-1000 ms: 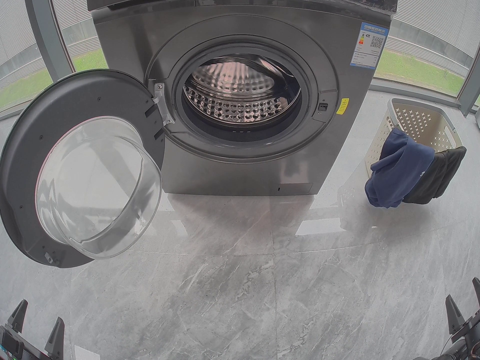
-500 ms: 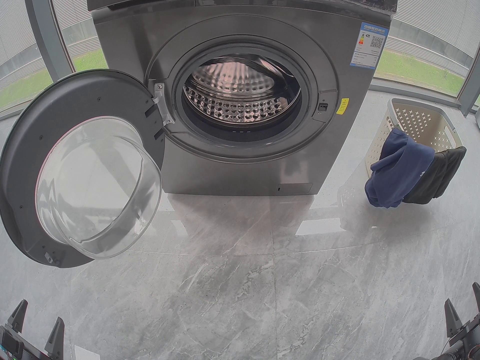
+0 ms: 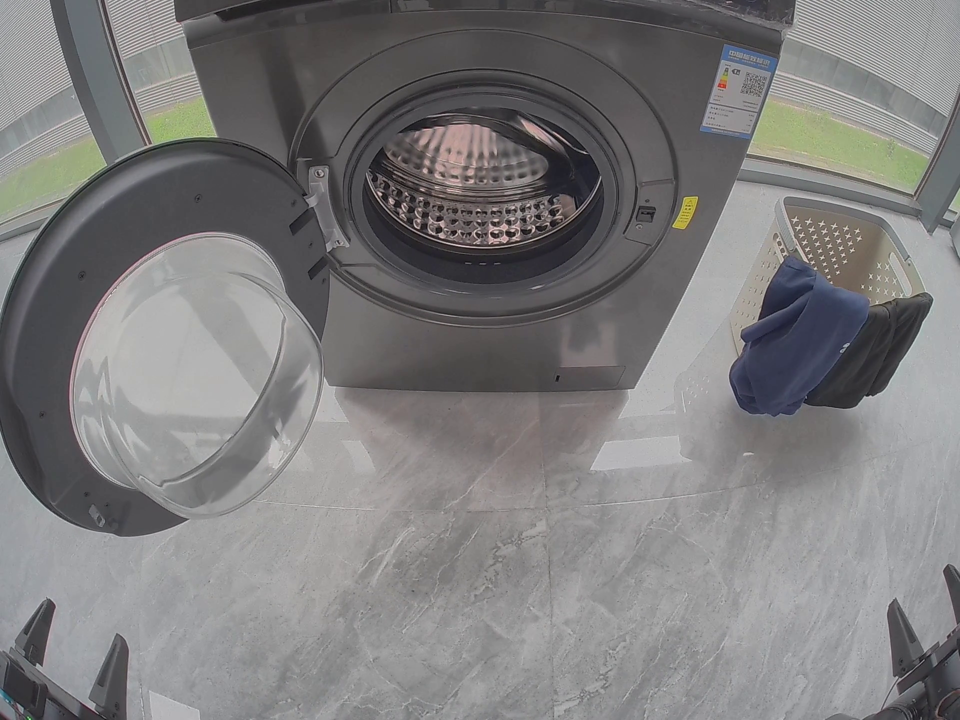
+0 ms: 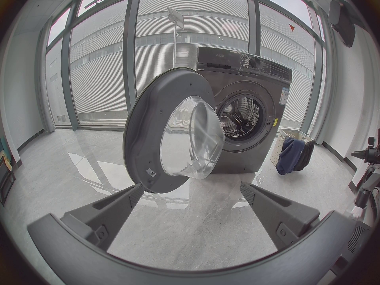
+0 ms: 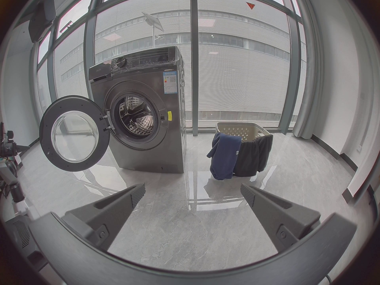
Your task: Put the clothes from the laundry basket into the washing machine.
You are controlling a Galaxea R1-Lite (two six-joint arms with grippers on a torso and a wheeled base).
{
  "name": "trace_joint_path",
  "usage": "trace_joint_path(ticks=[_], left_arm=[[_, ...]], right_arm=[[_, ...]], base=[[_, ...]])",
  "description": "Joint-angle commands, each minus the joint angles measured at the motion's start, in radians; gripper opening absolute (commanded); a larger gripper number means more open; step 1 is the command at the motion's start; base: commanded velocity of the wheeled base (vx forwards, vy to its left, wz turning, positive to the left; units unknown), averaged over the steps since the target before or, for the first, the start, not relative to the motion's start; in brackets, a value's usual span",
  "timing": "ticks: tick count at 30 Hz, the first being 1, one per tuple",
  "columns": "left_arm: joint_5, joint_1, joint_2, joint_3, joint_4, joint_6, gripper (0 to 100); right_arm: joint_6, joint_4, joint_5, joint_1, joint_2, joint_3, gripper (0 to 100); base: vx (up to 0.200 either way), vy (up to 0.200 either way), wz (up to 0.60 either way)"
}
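Clothes (image 3: 800, 342), one blue and one black, hung over the front rim of the laundry basket (image 3: 850, 237) on the floor beside the washing machine (image 3: 470, 352), whose door (image 3: 150, 202) stood wide open. Left tool (image 4: 190, 186) and right tool (image 5: 192, 187) were spread wide and empty, well apart from the basket. First pickup was judged pending: the right tool would need to reach the blue garment (image 3: 785, 372) at its hanging fold.

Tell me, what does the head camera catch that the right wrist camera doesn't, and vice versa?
The head camera adds the grass outside. The right wrist camera adds the curtain. Both show the washer with its door swung open, and the basket with a blue garment and a black garment draped over its rim.
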State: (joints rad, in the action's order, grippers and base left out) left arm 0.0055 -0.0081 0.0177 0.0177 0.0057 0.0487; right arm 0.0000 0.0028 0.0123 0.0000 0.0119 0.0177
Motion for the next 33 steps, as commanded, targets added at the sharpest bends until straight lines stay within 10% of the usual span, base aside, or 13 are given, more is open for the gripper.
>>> trace_joint_path(ticks=[1,33], left_arm=[[0.001,0.0,-0.016,-0.016,0.0,0.002,100],[0.001,0.0,-0.016,-0.015,0.0,-0.001,100]], right_arm=[[0.0,0.0,0.0,0.0,-0.012,-0.018,100],[0.0,0.0,0.0,0.0,-0.012,-0.018,100]], base=[[0.0,-0.2,0.0],[0.0,-0.175,0.0]])
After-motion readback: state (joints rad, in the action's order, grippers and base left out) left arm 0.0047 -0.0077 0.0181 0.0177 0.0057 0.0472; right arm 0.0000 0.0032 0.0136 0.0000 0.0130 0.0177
